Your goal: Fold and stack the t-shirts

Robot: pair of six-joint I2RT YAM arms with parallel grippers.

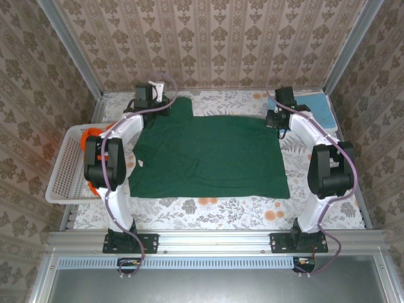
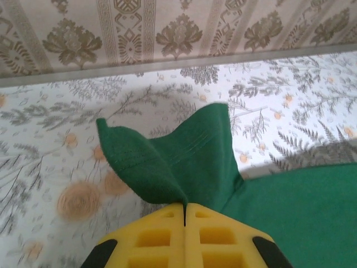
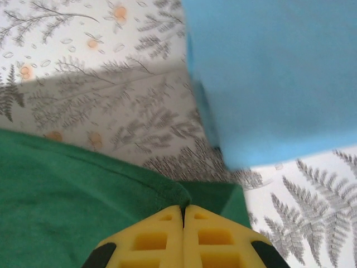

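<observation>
Floral-print table [image 1: 208, 211], wallpapered booth walls on three sides. Nearest me are the arm bases. Just past them I see the dark green t-shirt [image 1: 208, 158] spread flat mid-table, running from both pincers back toward the bases.

White lattice basket [image 1: 63, 173] sits well to the left of the left pincer [image 1: 165, 101] and nearer me, with an orange t-shirt [image 1: 93, 134] in it, partly hidden by the left arm.

The left pincer is at the shirt's far-left sleeve. On its wrist cam the yellow pads [image 2: 150, 237] are pressed together, pinching the sleeve cloth, which stands up in a fold just ahead of the tips.

The right pincer [image 1: 276, 117] is at the shirt's far-right corner. Its wrist cam shows it clamped on the green edge, with cloth bunched right at the tips.

Light blue t-shirt [image 1: 319, 108] lies as a neat rectangle just beyond and to the right of the right pincer, near the green one; I can't tell whether they touch.
</observation>
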